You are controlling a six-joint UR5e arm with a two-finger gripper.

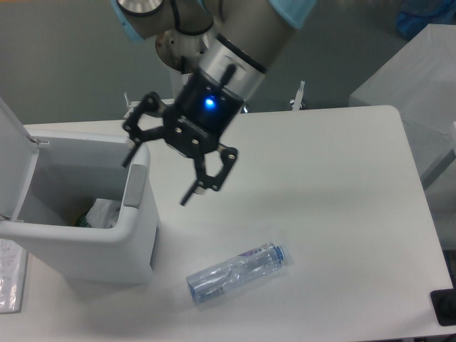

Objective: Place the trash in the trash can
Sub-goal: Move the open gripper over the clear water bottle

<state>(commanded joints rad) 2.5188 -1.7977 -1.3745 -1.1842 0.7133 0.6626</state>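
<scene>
My gripper (158, 175) hangs wide open, empty, upper left beside the trash can (137, 191). The wrapper (103, 212) lies inside. I should next straddle the bottle (237, 272), lower center, across its width.

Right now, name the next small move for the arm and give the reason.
Probably carry the open gripper right and down toward the crushed bottle. The wrapper already lies inside the trash can, the jaws are spread and empty above the table, and the bottle lies alone near the front edge, the one piece left out.
</scene>
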